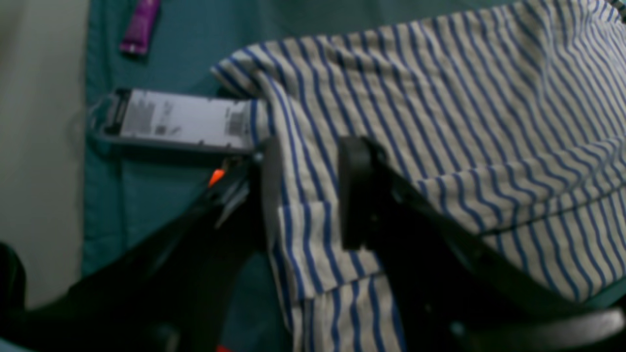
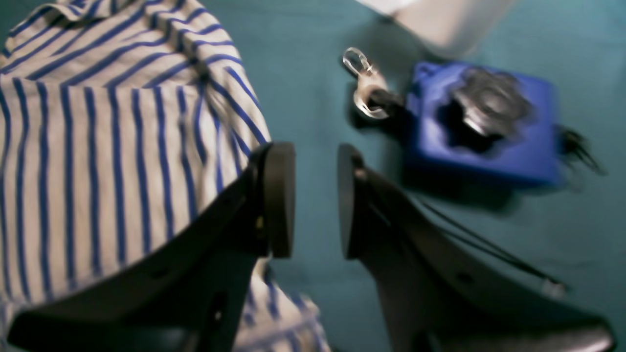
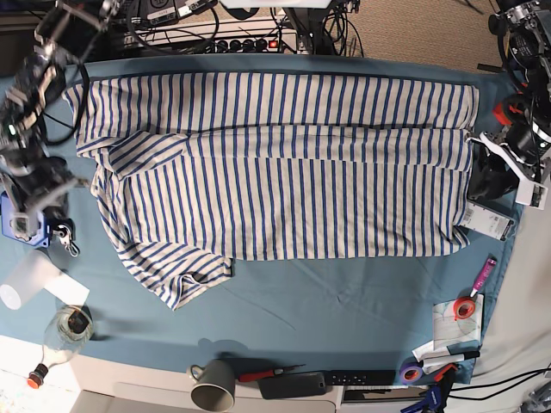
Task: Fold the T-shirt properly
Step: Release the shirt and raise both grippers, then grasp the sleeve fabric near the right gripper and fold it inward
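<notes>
Teal cloth (image 3: 344,301) beside T-shirt's (image 3: 284,181) hem

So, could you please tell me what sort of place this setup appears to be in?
Probably a robotics lab or workshop bench, not a home. A power strip with tangled cables sits behind the teal table cloth, tape rolls and a mug clutter the front edge, and the T-shirt lies spread between two arms.

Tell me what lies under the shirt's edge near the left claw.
A flat grey device with a white label pokes out from under the shirt. Its far end is covered by cloth, so its full length cannot be seen.
</notes>
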You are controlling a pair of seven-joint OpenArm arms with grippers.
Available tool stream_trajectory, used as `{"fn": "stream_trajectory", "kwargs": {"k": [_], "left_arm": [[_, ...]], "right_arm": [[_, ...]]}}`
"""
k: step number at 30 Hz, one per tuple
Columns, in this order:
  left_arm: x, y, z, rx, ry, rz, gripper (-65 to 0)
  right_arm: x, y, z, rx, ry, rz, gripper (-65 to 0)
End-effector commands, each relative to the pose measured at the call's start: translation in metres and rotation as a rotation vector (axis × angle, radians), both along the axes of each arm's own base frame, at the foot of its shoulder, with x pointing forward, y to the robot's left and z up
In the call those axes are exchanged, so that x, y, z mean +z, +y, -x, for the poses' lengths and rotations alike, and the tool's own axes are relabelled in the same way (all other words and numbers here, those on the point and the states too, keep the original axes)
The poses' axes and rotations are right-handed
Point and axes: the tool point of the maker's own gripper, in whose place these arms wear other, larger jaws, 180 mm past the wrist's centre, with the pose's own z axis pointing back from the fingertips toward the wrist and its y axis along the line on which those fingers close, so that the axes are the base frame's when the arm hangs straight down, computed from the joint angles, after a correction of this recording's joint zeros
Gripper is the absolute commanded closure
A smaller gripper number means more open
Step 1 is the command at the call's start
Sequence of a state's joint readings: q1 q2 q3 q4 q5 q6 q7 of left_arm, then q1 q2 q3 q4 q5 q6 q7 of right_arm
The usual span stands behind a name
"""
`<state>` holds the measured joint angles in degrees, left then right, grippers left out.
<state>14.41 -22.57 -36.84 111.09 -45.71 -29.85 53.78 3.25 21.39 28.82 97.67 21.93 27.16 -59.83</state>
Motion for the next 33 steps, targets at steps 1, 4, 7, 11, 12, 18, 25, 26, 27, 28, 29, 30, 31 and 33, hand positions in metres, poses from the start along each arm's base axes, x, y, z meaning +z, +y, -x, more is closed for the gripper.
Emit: {"fn": "stream_trajectory", "kwargs": {"k": [1, 4, 7, 11, 12, 18, 25, 26, 27, 28, 29, 30, 31, 33], "left_arm": [[0.013, 0.001, -0.004, -0.01, -0.045, -0.004, -20.9], [0.012, 0.001, -0.003, -0.011, -0.041, -0.004, -20.9], [0.012, 0.0, -0.003, -0.011, -0.04, -0.004, -20.9], [0.012, 0.001, -0.003, -0.011, -0.039, -0.005, -20.9], [0.012, 0.0, -0.003, -0.011, -0.039, -0.005, -20.9], [0.01, 0.001, -0.001, -0.012, -0.03, -0.007, -20.9], [0.002, 0.001, 0.006, -0.011, -0.002, -0.006, -20.9], [0.002, 0.001, 0.007, -0.011, 0.001, -0.006, -20.9], [0.001, 0.0, 0.007, -0.011, 0.001, -0.005, -20.9], [0.001, 0.0, 0.007, -0.011, 0.0, -0.004, -20.9], [0.002, 0.0, 0.007, -0.011, 0.0, -0.004, -20.9], [0.002, 0.0, 0.007, -0.011, 0.0, -0.004, -20.9], [0.002, 0.0, 0.007, -0.011, 0.0, -0.004, -20.9], [0.002, 0.0, 0.007, -0.011, 0.0, -0.004, -20.9]], "right_arm": [[0.017, -0.003, -0.016, 0.008, -0.056, 0.009, -15.6], [0.01, 0.005, -0.045, 0.03, -0.067, -0.057, -15.6], [0.012, 0.015, -0.073, 0.057, -0.101, -0.101, -15.6], [0.017, 0.021, -0.106, 0.066, -0.11, -0.086, -15.6], [0.016, 0.019, -0.113, 0.048, -0.104, -0.066, -15.6], [-0.005, 0.021, -0.135, 0.054, -0.025, 0.042, -17.8], [-0.021, 0.024, -0.137, 0.078, 0.007, 0.076, -29.2], [-0.021, 0.024, -0.137, 0.076, 0.008, 0.077, -29.2], [-0.023, 0.023, -0.137, 0.07, 0.014, 0.074, -29.2], [-0.025, 0.022, -0.136, 0.06, 0.018, 0.07, -29.2], [-0.028, 0.02, -0.135, 0.046, 0.026, 0.065, -29.2], [-0.034, 0.018, -0.133, 0.033, 0.04, 0.059, -29.2], [-0.04, 0.017, -0.132, 0.028, 0.053, 0.051, -29.2], [-0.055, 0.014, -0.128, 0.018, 0.087, 0.031, -29.2]]}}
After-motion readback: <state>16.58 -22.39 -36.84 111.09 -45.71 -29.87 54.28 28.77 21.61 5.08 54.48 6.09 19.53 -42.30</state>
